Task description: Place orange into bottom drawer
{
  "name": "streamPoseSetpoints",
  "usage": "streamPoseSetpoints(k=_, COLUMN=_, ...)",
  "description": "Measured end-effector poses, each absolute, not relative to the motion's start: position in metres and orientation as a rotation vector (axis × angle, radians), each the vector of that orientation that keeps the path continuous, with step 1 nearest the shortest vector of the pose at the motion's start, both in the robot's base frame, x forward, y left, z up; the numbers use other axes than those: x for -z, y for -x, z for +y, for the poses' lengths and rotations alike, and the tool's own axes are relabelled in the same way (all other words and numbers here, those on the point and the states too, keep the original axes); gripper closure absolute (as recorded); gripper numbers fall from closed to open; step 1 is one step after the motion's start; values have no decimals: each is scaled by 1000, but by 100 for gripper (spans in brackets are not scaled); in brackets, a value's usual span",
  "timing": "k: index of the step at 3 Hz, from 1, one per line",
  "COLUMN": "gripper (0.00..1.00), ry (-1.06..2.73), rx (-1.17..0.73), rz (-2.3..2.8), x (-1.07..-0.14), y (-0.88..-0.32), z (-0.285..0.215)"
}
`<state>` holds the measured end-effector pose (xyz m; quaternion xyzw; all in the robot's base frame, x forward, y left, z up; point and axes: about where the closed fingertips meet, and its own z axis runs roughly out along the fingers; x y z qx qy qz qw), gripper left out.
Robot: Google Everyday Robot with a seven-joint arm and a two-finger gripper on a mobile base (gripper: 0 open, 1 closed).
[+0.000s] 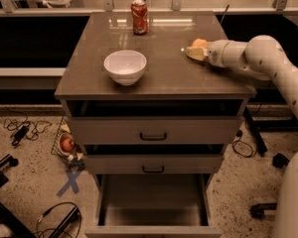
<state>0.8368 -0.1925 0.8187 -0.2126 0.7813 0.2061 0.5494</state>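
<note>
The orange (200,42) sits on the right side of the cabinet top (164,68), partly hidden by my gripper (194,51). The gripper reaches in from the right at tabletop height, and its tip lies against the orange's near side. The bottom drawer (153,202) is pulled out at the foot of the cabinet; its grey floor is bare. The two upper drawers with black handles are partly out.
A white bowl (125,66) stands at the front left of the top. A red soda can (139,17) stands at the back. A wire basket with a reddish fruit (67,144), cables and a blue tape cross (70,181) lie on the floor to the left.
</note>
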Motion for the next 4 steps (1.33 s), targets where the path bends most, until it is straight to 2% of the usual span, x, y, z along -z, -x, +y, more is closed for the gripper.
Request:
streamPoseSetpoints(k=2, gripper=100, ry=509, rx=-476, rz=1795, x=-883, y=-853, z=-193)
streamPoseSetpoints(k=3, gripper=100, ry=527, rx=-449, rz=1726, x=-937, y=-833, z=-206)
streamPoseSetpoints(k=4, gripper=100, ry=572, rx=-416, rz=1657, x=-978, y=-787, z=-221)
